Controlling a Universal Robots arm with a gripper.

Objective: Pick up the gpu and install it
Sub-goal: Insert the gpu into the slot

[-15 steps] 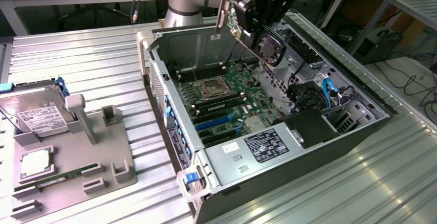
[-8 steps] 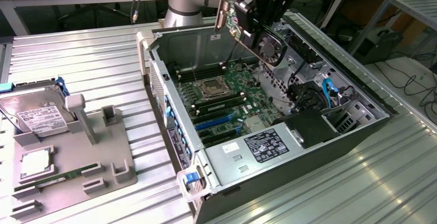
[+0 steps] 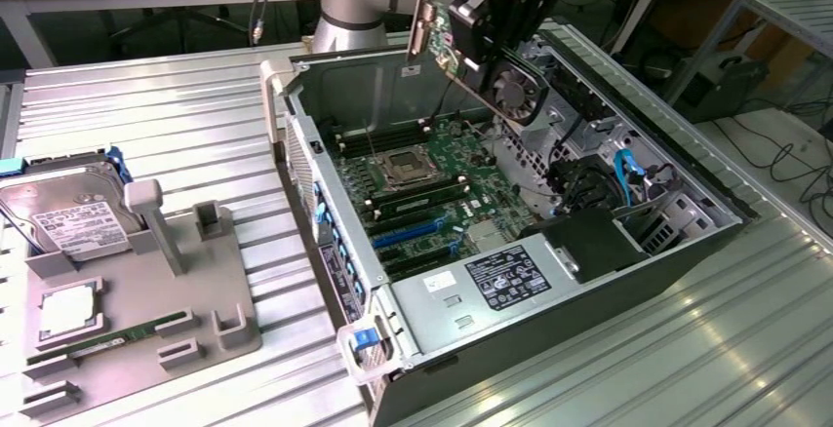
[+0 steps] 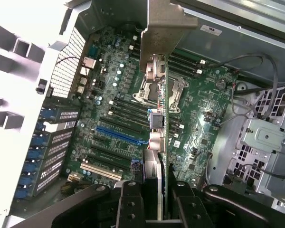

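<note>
- One black gripper [image 4: 159, 206] clamped tight on the thin dark gpu card [image 4: 164, 118], held edge-on over the open grey metal computer case [image 3: 377, 86]
- case has the green motherboard [image 3: 430, 178] inside
- grey plastic tray [image 3: 215, 271] holds a silver hard drive [image 3: 72, 217] and a green memory stick [image 3: 115, 341]

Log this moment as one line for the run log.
fingers: shut on dark flat GPU card with round fan and metal bracket | card: tilted above open dark computer case, over green motherboard | install: not yet seated
</note>
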